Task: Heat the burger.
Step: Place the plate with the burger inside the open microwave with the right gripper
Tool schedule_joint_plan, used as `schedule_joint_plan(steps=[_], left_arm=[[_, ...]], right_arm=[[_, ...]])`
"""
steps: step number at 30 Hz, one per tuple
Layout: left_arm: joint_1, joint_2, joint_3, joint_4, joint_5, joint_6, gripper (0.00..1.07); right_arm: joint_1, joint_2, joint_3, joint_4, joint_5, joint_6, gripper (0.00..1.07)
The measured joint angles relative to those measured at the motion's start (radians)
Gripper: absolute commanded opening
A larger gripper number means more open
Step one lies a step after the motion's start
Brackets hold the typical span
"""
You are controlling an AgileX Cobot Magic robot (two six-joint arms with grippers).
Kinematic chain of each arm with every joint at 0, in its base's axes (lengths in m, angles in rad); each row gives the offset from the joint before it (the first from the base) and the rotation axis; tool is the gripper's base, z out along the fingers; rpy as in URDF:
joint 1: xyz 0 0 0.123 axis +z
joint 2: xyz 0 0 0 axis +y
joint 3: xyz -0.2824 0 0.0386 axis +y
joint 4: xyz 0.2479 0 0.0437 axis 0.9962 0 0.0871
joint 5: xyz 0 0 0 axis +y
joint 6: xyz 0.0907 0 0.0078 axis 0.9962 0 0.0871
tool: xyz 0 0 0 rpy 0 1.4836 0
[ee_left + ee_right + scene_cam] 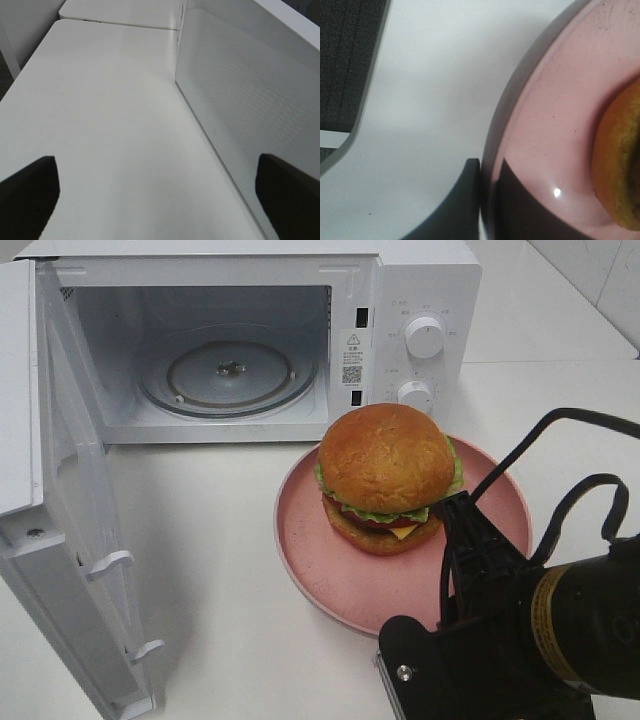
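One burger [385,475] – centre-right of high view, on one pink plate [310,540]. One microwave [420,290], door [70,520] swung open at left, two knobs [424,337] [414,394]. Right gripper [489,165] pinched onto plate rim – tips hidden behind arm from above. Left gripper [156,160] spread wide, empty, shows only in wrist view. Burger cut off in right wrist view.

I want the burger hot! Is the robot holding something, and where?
The right pincer grips the pink plate by its rim; the burger sits on it. The left pincer holds nothing.
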Motion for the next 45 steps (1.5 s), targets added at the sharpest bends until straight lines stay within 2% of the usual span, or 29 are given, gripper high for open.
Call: schedule_joint_plan(steps=[8,10,13,21,23,31,40,45], left_arm=[[0.0,0.0,0.0,0.0,0.0,0.0,1.0],[0.0,0.0,0.0,0.0,0.0,0.0,1.0],[0.0,0.0,0.0,0.0,0.0,0.0,1.0],[0.0,0.0,0.0,0.0,0.0,0.0,1.0],[0.0,0.0,0.0,0.0,0.0,0.0,1.0],[0.0,0.0,0.0,0.0,0.0,0.0,1.0],[0.0,0.0,0.0,0.0,0.0,0.0,1.0],[0.0,0.0,0.0,0.0,0.0,0.0,1.0]], right_arm=[[-0.024,0.0,0.0,0.055,-0.041,-0.162,0.0],[-0.09,0.0,0.0,0.103,-0.044,-0.258,0.0],[-0.139,0.0,0.001,0.14,-0.044,-0.343,0.0],[-0.21,0.001,0.004,0.215,-0.095,-0.48,0.0],[-0.255,0.001,-0.01,0.268,-0.109,-0.572,0.0],[-0.339,0.002,-0.049,0.404,-0.134,-0.766,0.0],[-0.398,0.002,-0.055,0.551,-0.135,-0.959,0.0],[-0.418,0.002,-0.055,0.58,-0.135,-1.008,0.0]])
